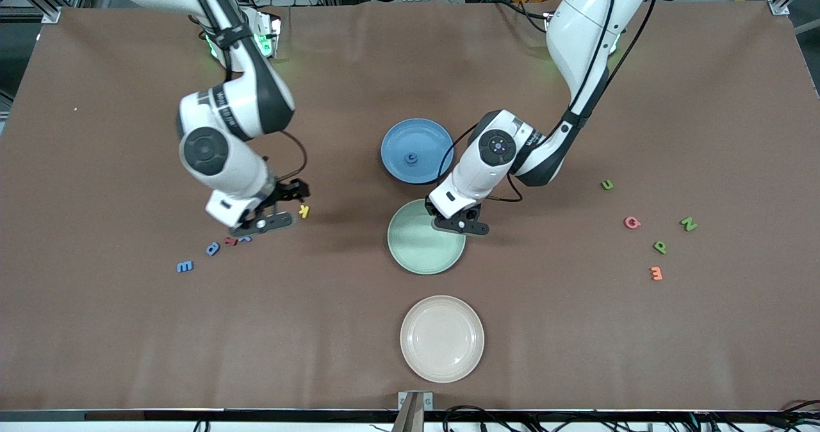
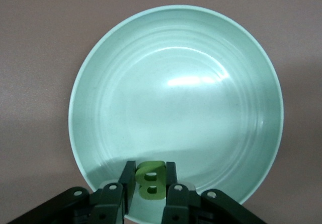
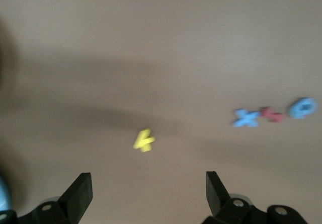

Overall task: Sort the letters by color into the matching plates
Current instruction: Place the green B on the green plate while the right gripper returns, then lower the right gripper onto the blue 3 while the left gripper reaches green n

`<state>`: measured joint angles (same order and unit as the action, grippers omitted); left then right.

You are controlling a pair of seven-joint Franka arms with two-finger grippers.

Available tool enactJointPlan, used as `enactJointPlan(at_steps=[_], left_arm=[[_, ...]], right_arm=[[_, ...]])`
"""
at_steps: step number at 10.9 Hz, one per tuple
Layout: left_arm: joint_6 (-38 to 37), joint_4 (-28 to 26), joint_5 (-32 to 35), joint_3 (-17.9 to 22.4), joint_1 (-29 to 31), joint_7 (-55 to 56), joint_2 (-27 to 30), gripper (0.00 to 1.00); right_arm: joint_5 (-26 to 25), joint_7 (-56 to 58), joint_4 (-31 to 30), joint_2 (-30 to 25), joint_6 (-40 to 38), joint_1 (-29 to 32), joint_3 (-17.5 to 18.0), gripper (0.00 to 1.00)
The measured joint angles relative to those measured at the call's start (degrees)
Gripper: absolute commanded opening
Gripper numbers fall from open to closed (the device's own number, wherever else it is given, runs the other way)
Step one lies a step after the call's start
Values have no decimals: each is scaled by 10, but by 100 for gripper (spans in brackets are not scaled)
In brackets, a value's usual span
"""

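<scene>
the left gripper (image 2: 150, 186) hangs over the pale green plate (image 1: 416, 252), at its edge toward the blue plate (image 1: 426, 134), its fingers pinched on a green letter b (image 2: 150, 178), while one blue letter (image 1: 411, 158) lies in the blue plate. the right gripper (image 3: 148, 194) is up over the table toward the right arm's end with its fingers spread wide and nothing between them, above a yellow letter (image 3: 144, 140) and near a blue x (image 3: 246, 118), a red letter (image 3: 273, 115) and a round blue letter (image 3: 303, 108). another blue letter (image 1: 184, 266) lies nearer the front camera, three green letters (image 1: 660, 247) lie toward the left arm's end by a pink letter (image 1: 632, 222) and an orange letter (image 1: 656, 273), and a cream plate (image 1: 442, 368) sits nearest the front camera
</scene>
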<state>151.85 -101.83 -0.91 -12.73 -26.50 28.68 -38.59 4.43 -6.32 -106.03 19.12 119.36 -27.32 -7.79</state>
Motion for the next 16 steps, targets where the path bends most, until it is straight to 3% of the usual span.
enactJointPlan(at_steps=[2,3,4,7,10,13,16], left_arm=[[0,4,0,4,-1,0,-1,0],[0,6,0,5,-1,0,-2,34],[0,7,0,5,-1,1,-2,99],[0,11,0,7,-1,1,-3,100],[-14,15,16,18,3,1,-2,100],[-72,28,49,26,39,-18,17,100],[-160,28,51,27,109,-138,64,100]], right_arm=[[-8,50,15,0,1,57,-13,100],[-8,87,21,0,1,92,-15,100],[-8,124,23,0,3,128,-15,100],[-7,175,24,3,24,199,-15,100],[32,167,25,19,58,229,-16,100],[44,46,30,45,90,253,-16,100],[47,-125,48,68,94,253,-18,100]])
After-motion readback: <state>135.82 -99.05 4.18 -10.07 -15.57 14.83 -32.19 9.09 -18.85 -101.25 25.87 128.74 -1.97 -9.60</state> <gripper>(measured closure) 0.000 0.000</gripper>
